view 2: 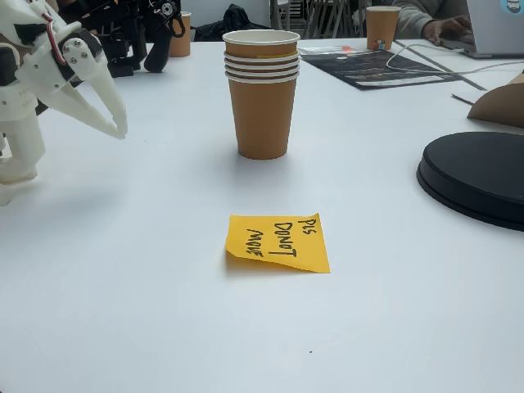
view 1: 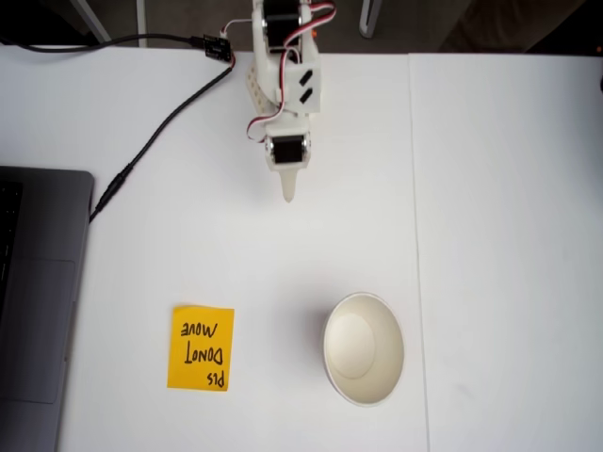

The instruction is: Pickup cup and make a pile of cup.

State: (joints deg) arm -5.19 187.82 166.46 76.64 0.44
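Both fixed views were evenly and brightly lit from above. Soft shadows were cast beside the pile of cup (view 2: 262, 90) and under the sticky note (view 2: 277, 242). The white table (view 1: 499, 235) was slightly washed out. Distant background objects were rendered somewhat soft.

White table (view 1: 490, 235), seam running top to bottom right of centre in a fixed view from above. Orange-yellow sticky note (view 1: 201, 347) lies flat near the lower left, black handwriting "PLS DO NOT MOVE"; one corner slightly lifted in the low fixed view (view 2: 277, 242). Grey laptop (view 1: 33, 311) at the left edge, partly cut off. Black cable (view 1: 155, 137) runs from the laptop side toward the top of the table. Low fixed view: black round disc (view 2: 475, 176) at right; brown paper cup (view 2: 382, 27) far back; another laptop (view 2: 499, 29) top right; dark mat (view 2: 385, 65) beside it.
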